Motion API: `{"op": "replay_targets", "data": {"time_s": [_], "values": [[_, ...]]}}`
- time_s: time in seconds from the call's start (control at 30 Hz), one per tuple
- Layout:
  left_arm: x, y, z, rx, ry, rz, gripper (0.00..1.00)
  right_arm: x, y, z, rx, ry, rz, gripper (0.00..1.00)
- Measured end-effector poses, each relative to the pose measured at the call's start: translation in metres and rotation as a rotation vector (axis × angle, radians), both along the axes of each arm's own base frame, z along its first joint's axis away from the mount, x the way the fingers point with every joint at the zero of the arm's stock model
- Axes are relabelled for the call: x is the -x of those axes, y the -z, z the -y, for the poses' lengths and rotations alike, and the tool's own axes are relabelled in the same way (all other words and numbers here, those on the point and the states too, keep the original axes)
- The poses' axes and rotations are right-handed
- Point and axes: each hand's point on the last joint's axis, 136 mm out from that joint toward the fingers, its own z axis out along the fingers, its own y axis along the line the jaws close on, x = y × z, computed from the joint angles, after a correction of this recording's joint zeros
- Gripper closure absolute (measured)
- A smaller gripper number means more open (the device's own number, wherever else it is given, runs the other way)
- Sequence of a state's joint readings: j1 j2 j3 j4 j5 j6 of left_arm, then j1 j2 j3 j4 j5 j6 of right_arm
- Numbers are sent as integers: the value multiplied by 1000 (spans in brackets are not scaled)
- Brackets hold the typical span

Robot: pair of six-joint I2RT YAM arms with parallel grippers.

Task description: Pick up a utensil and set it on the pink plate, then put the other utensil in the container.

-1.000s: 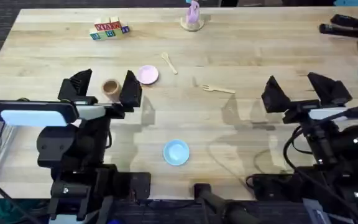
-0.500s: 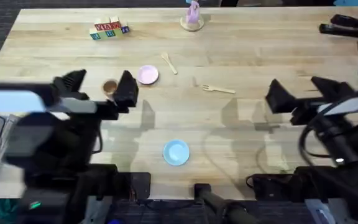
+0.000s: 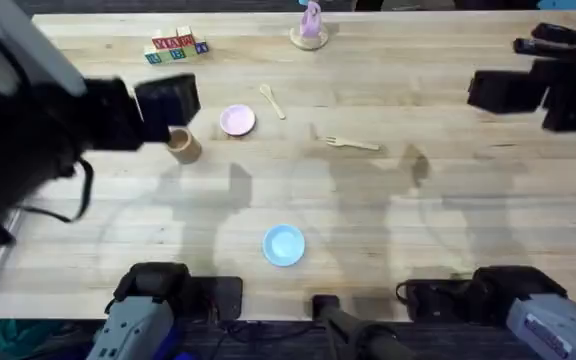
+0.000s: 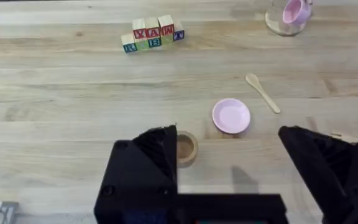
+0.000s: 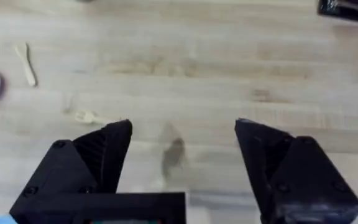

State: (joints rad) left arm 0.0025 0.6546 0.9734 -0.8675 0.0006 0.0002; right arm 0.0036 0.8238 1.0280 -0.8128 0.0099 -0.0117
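Wide wooden surface [image 3: 388, 200], nothing moved into place yet. Left tool [image 4: 229, 180] raised high, spread wide, holding nothing; right tool [image 5: 182, 155] likewise gaping and empty. Pink plate [image 3: 237, 120] sitting bare just beside the tan container [image 3: 182, 146]. Fork [image 3: 352, 144] lying flat mid-surface, spoon [image 3: 272, 100] flat a little beyond the plate. Thin, flat handles, so likely trouble: skidding away under closing fingers, or a descending left tool clipping that container and tipping it.

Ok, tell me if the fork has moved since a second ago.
No. The fork lies at the same spot, right of the pink plate and below the spoon, with neither gripper touching it.
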Motion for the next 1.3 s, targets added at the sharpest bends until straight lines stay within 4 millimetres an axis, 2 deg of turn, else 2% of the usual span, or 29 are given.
{"op": "replay_targets", "data": {"time_s": [0.13,0.43,0.8,1.1,1.3], "values": [[-3,-5,0,0,0,-91,10,-6,-8,-3,6,-31,-93,5],[-14,15,6,22,26,-254,10,-11,-11,-12,4,-103,-173,6],[-14,16,6,24,29,-256,8,-12,-13,-17,4,-139,-161,5],[-14,16,6,24,29,-256,8,-15,-15,-48,48,-383,-129,5],[-14,16,1,26,7,-256,8,-27,7,-78,85,-538,-197,6]]}}
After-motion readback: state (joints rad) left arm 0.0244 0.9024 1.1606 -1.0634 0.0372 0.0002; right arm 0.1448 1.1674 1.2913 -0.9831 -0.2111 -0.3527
